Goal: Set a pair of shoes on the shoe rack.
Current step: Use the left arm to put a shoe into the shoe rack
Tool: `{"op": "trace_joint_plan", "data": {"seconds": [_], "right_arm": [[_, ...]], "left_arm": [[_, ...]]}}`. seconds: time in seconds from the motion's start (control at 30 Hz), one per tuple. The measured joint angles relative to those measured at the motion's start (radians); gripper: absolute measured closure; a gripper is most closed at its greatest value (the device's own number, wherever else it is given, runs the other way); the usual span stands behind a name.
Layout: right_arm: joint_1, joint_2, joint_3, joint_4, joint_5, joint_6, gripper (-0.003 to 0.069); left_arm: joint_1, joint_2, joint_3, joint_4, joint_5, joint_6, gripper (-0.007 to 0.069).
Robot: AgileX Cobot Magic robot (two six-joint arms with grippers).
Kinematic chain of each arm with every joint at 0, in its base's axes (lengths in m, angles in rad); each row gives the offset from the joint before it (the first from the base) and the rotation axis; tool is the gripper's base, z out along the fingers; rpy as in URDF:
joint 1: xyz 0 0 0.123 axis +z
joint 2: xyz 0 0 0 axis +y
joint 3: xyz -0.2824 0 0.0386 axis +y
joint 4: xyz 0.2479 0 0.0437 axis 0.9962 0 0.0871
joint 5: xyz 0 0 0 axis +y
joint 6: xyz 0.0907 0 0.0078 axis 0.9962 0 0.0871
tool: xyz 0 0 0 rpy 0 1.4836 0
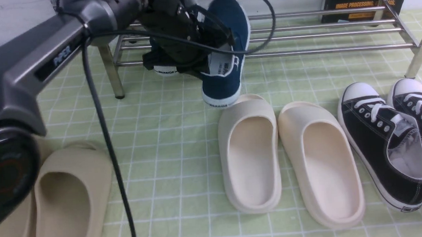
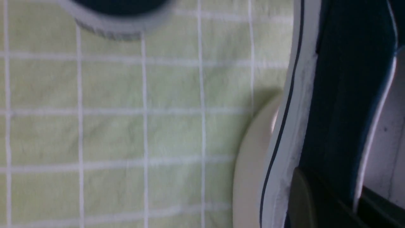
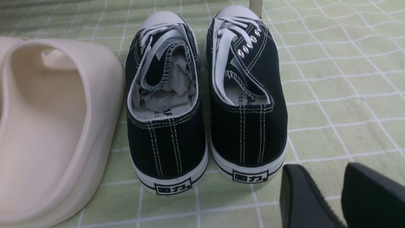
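The left gripper [image 1: 206,55] clamps the side wall of a navy slip-on shoe [image 1: 226,23] near the desk's far edge, about midway across. The shoe hangs tilted. Its toe is raised over the lower rails of the metal shoe rack [image 1: 321,34] and its heel is low, close by the toe of a cream slipper [image 1: 249,153]; whether they touch is unclear. In the left wrist view one dark finger [image 2: 303,196] presses the shoe's navy side beside the white sole band. Just behind the gripper, what appears to be a second navy shoe [image 1: 164,70] is largely hidden. The right gripper [image 3: 343,190] hovers empty, fingers narrowly parted, behind the heels of a pair of black sneakers [image 3: 202,95] by the desk's right edge.
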Motion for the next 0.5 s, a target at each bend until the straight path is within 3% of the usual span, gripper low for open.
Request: {"op": "trace_joint_plan", "data": {"seconds": [0.5], "right_arm": [[0.000, 0.000, 0.000, 0.000, 0.000, 0.000, 0.0419]], "left_arm": [[0.030, 0.212, -0.233, -0.034, -0.084, 0.052, 0.0630]]}}
